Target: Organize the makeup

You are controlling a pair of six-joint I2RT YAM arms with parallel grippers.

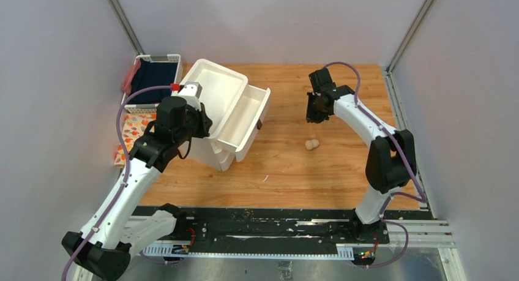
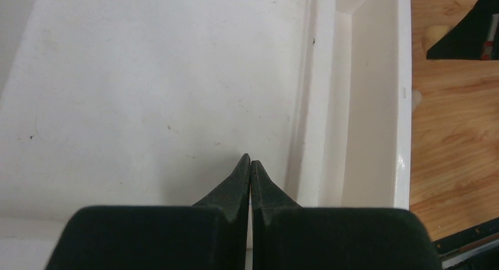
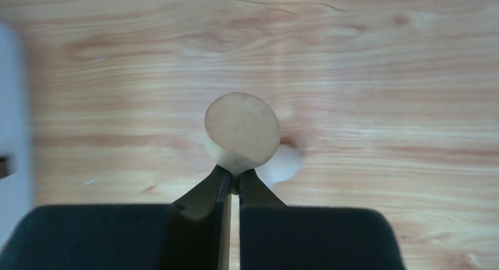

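Right wrist view shows the right gripper (image 3: 233, 179) with jaws nearly together, its tips nipping the near rim of the sponge (image 3: 241, 132), a soft, matte beige gourd shape with one round flat face. Sponge is well right of the white drawer box (image 1: 220, 103), at the wood-grain desk (image 1: 343, 171), long axis pointing roughly toward that box. Hold judged shallow; this gripper is the nearer one.

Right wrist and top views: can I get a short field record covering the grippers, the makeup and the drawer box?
right gripper: shut on a beige sponge
left gripper: shut, holding nothing, over the white drawer box
drawer: pulled open
second sponge: lying on the table, apart from both grippers
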